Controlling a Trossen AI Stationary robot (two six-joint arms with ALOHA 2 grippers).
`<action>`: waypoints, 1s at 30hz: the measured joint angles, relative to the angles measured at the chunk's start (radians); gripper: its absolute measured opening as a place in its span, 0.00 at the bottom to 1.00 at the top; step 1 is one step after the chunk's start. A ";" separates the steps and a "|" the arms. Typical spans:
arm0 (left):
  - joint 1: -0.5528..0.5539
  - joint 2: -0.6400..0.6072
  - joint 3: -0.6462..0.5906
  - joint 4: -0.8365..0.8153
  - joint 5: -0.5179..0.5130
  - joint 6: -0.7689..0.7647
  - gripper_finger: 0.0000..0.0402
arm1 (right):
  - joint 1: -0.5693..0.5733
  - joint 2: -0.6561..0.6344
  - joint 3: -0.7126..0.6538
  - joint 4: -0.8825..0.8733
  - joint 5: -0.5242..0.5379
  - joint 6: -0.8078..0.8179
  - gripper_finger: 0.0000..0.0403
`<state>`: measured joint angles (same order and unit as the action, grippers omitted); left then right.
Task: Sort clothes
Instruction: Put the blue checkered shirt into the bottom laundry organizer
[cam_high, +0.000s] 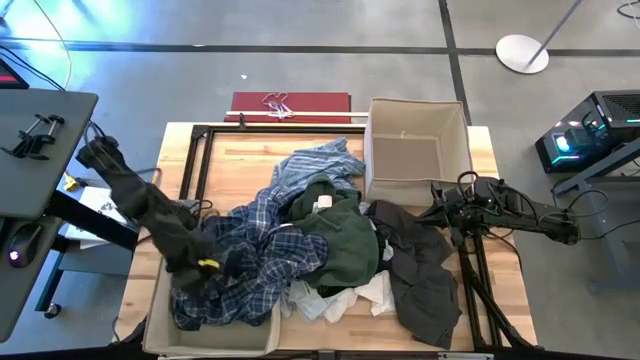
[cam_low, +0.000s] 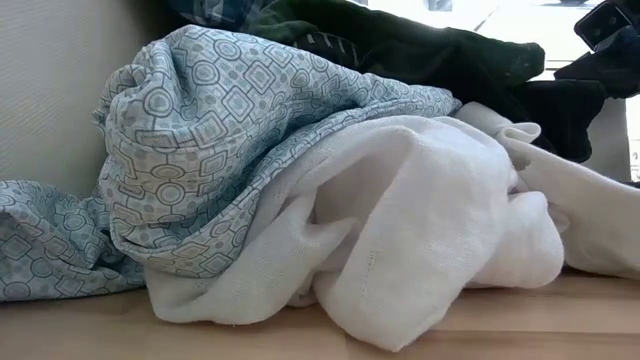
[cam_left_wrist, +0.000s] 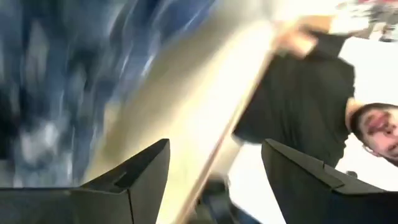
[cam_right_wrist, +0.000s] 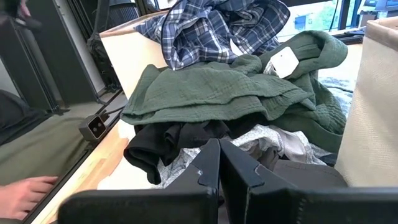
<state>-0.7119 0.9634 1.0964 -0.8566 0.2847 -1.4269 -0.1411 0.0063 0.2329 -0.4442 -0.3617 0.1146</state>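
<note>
**A:** High view first: where do the clothes lie?

**B:** Mostly heaped mid-bench. The navy-white plaid shirt hangs over the rim of the near-left fabric box, part inside it and part trailing onto the heap. The left tool sits right over that shirt at the box.

**A:** Is it pinching the shirt?

**B:** No. In the left wrist view its two fingers stand spread with nothing between them, and blurred plaid cloth lies beyond. My guess is the shirt is let go into that box.

**A:** And the other arm?

**B:** The right tool waits at the bench's right side, beside the far fabric box. Its fingers are pressed together, holding nothing.

**A:** So how much is sorted?

**B:** Very little, I judge. One garment is half in a box, and the far box looks empty. The dark green top sits on the pile, the charcoal grey piece sprawls to its right, the light blue striped shirt lies behind, and the small white pieces lie at the near edge. The low view shows a white piece and a blue patterned cloth resting on the bench.

**A:** Anyone nearby?

**B:** A person's hand shows beyond the bench edge.
</note>
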 joint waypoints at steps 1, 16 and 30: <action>0.004 0.000 0.029 0.003 -0.079 0.095 0.62 | 0.000 0.000 0.000 0.000 0.000 0.000 0.00; 0.500 0.155 0.316 0.004 -0.465 0.905 0.59 | 0.000 0.000 0.000 0.000 0.000 0.000 0.00; 0.857 0.533 0.322 -0.365 -0.175 0.957 0.58 | 0.000 0.000 0.000 0.000 0.000 0.000 0.00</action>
<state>0.1455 1.4961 1.4181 -1.2215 0.1101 -0.4697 -0.1413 0.0063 0.2328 -0.4442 -0.3616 0.1146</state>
